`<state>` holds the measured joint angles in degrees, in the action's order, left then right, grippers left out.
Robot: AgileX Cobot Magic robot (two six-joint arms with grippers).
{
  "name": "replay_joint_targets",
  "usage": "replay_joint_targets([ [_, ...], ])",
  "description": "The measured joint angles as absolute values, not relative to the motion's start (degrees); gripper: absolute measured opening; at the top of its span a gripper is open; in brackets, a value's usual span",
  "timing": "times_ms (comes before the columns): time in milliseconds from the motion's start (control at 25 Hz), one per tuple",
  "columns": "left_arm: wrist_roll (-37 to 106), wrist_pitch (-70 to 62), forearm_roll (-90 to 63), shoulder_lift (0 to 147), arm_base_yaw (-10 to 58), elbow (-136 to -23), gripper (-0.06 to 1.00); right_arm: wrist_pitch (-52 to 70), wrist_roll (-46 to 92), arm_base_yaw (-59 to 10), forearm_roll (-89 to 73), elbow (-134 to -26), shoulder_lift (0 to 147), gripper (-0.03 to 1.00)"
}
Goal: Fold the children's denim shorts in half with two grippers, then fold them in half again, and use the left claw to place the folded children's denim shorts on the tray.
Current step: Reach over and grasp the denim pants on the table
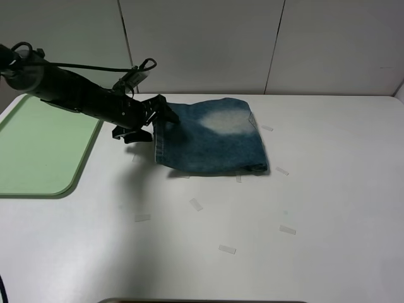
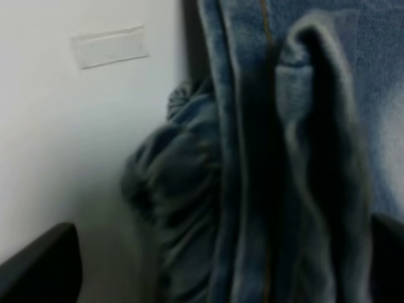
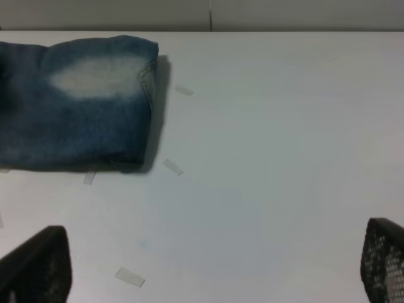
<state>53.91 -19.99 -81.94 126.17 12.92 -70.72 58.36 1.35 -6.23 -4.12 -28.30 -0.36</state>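
Shorts [image 1: 214, 142] amid tape strips [image 1: 196, 204], tray [image 1: 38, 145] nearby; left jaws wide astride edge; right jaws wide, empty

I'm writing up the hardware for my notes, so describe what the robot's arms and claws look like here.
The left arm is a black tube with a grey section farther back, and black cables loop along its top. Its left claw is black too. Of the right claw, only two black fingertips show, with a dotted mesh surface.
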Motion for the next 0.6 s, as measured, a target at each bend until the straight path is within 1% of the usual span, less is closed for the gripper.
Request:
replay_joint_targets([
  [240,53.8,-17.3,-82.5,127.2,15.5,-72.2,0.86,58.4,1.4,-6.2,-4.1,-28.3,-0.4,0.69],
  [600,53.3,-13.5,-83.0,128.0,18.0,-72.3,0.68,58.4,1.4,-6.2,-4.1,-28.3,-0.4,0.69],
])
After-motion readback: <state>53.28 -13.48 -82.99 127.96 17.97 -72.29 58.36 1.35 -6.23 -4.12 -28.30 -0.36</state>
